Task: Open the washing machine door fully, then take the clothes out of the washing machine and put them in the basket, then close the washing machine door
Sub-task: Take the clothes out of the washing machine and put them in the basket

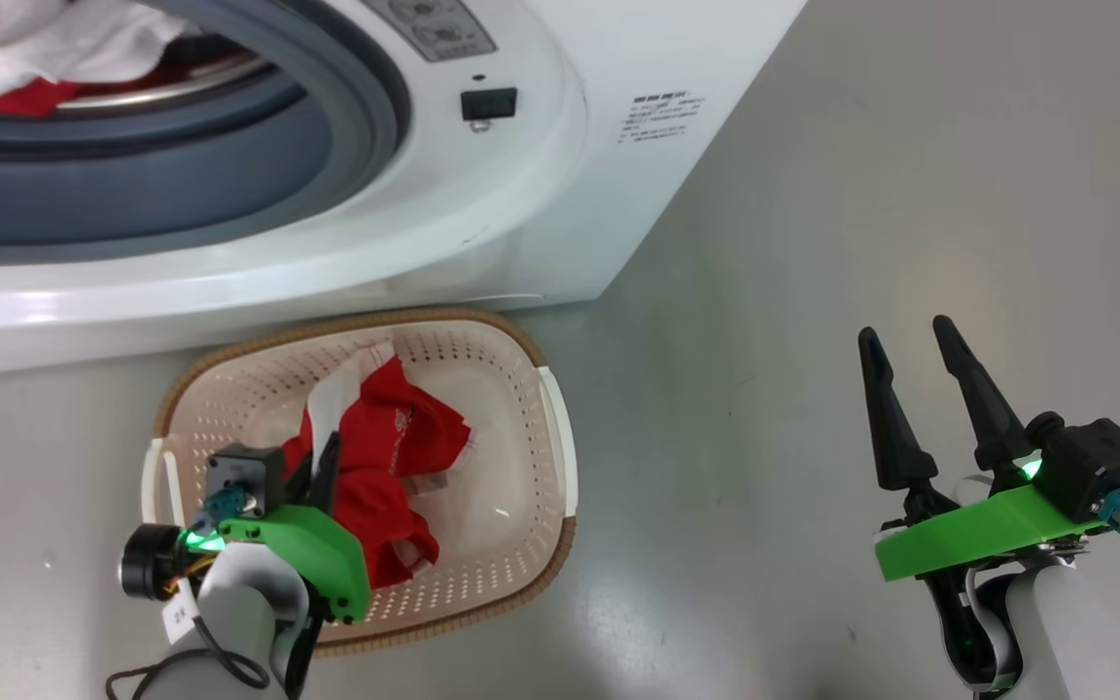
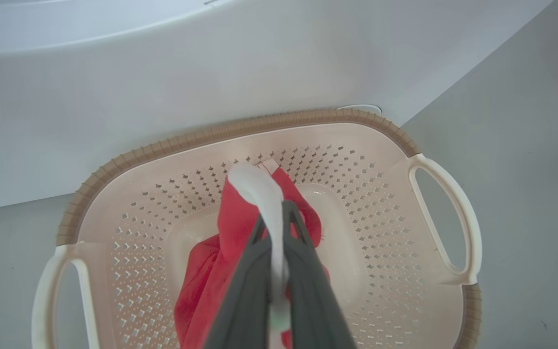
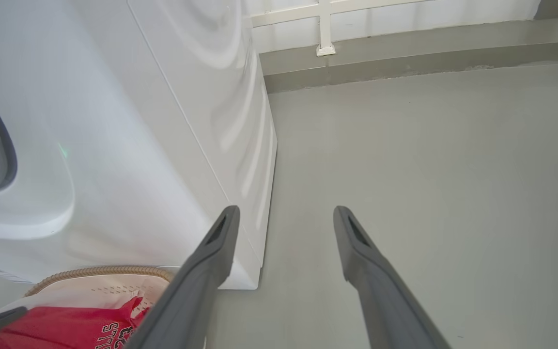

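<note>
The job is sitting somewhere near its middle, I am judging: the washing machine is showing its round opening uncovered, so the door-opening step is looking done, and the emptying is under way. The left gripper is hanging over the basket, its two fingers shut tight on the white trim of a red garment, which is drooping from the grip down onto the basket's bottom; the right wrist view is showing white lettering on that red cloth. The basket is standing on the floor just in front of the machine, its far rim tucked close to the white front. The right gripper is hovering well off to the right above the floor, fingers spread wide and holding nothing. More clothes, red and white, are lying inside the drum at the upper left of the head view, so the unloading is not finished. What is remaining, as I am reading it: letting this garment go into the basket, fetching the rest out of the drum, and closing the door
</note>
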Controlling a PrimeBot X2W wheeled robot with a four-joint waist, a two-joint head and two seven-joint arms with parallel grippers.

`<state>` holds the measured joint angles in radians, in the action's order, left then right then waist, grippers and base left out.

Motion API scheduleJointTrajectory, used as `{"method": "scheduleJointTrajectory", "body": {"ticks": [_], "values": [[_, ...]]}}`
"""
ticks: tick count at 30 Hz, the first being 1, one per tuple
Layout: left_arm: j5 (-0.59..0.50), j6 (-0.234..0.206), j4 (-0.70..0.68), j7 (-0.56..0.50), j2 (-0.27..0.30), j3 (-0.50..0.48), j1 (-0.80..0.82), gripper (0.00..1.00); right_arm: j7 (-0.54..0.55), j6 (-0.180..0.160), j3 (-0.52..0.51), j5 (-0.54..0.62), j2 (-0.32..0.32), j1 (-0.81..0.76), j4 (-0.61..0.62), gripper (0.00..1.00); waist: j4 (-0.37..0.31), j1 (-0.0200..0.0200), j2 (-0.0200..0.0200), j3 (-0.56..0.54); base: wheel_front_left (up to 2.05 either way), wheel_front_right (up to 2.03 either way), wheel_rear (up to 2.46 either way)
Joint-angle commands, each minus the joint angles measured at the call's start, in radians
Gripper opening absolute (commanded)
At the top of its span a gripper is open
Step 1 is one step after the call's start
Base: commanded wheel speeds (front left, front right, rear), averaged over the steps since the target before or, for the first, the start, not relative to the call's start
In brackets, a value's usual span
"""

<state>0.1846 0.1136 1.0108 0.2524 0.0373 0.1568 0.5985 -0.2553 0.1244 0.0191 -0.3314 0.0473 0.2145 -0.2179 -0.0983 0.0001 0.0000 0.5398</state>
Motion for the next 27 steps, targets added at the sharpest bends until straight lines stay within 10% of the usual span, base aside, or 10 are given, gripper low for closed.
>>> {"method": "scheduleJointTrajectory", "body": {"ticks": [1, 3, 4, 27], "values": [[-0.011, -0.008, -0.010, 0.009, 0.026, -0.036, -0.005, 0.50, -0.006, 0.006, 0.020, 0.011, 0.003, 0.004, 0.025, 1.00, -0.008, -0.0001, 0.0000, 0.016, 0.00, 0.00, 0.00], [-0.013, -0.011, -0.010, 0.009, 0.028, -0.043, -0.001, 0.98, -0.006, 0.006, 0.020, 0.011, 0.003, 0.006, 0.025, 1.00, -0.009, -0.0001, 0.0000, 0.019, 0.00, 0.00, 0.00], [-0.014, -0.011, -0.012, 0.009, 0.028, -0.048, 0.000, 1.00, -0.006, 0.006, 0.019, 0.010, 0.003, 0.006, 0.024, 1.00, -0.009, -0.0001, 0.0000, 0.019, 0.00, 0.00, 0.00], [-0.014, -0.002, -0.153, 0.009, 0.017, -0.149, -0.094, 1.00, -0.006, 0.006, 0.026, 0.027, 0.003, -0.027, -0.010, 1.00, 0.021, -0.0001, 0.0000, -0.125, 0.00, 0.00, 0.00]]}}
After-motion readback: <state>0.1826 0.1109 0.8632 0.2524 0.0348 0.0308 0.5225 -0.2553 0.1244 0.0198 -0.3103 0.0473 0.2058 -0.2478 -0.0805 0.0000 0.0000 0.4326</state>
